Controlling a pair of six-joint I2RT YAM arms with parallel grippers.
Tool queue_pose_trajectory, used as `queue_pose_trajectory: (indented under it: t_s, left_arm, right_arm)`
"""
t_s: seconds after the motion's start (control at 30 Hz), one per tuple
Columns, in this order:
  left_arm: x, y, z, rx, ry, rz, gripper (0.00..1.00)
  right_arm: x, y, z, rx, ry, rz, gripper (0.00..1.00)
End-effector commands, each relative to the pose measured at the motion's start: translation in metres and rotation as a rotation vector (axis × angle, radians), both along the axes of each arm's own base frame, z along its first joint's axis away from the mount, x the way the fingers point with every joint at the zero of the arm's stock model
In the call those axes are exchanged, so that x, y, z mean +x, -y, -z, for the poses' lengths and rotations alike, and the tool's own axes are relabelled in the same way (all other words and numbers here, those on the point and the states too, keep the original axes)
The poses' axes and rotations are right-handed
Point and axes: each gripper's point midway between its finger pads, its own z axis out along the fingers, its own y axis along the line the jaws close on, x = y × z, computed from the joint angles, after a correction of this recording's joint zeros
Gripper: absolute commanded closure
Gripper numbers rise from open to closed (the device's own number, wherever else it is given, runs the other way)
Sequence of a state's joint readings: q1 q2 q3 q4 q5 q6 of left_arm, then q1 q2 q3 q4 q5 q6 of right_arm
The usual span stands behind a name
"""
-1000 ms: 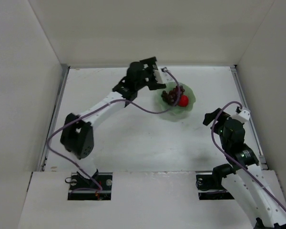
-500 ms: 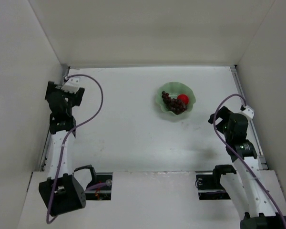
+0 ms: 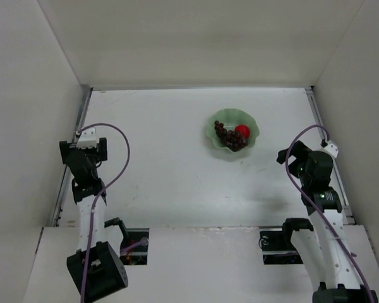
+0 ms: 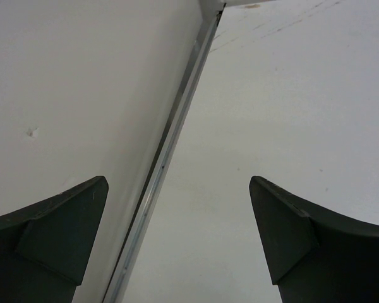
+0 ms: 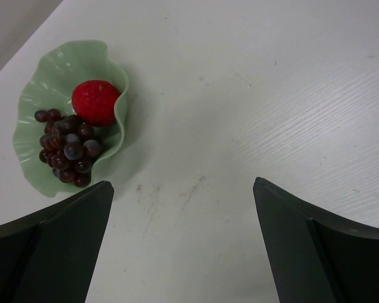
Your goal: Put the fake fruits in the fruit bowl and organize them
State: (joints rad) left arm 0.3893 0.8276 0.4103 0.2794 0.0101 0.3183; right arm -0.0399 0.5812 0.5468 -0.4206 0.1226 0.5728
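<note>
- Top view: the fruit bowl [image 3: 228, 116] sits right of centre in the upper half of the frame, on the bench [image 3: 158, 164]. It holds the grapes [image 3: 229, 136] and the red fruit [image 3: 242, 131], which touch each other. The left arm [image 3: 88, 218] and right arm [image 3: 325, 221] are well apart from it, near the side edges. We judge the placing done. The risk lies in further tidying, since a push could slide or tip so shallow a bowl.
- Left wrist view: the left fingers [image 4: 57, 233] are spread wide with nothing between them, above the rail [image 4: 170, 158] at the bench's edge. No bowl or fruit shows here.
- Right wrist view: the right fingers [image 5: 303, 246] are spread and empty, with the bowl at upper left. The red fruit leans on a fold of the wavy rim and the grapes reach close to the near rim, so we think a clumsy nudge could roll the fruit out.
</note>
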Motion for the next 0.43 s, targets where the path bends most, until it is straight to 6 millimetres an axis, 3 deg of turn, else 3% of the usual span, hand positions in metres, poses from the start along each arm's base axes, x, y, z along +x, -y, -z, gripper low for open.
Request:
queue_pose_trajectory:
  t_s: [0.0, 0.4]
  left_arm:
    - [0.011, 0.005, -0.027, 0.0, 0.153, 0.005, 0.0]
    - [0.016, 0.018, -0.027, 0.014, 0.17, 0.047, 0.0]
  right_arm:
    - [0.0, -0.001, -0.012, 0.006, 0.043, -0.001, 0.0]
    - [-0.001, 0.0, -0.019, 0.002, 0.072, 0.003, 0.0]
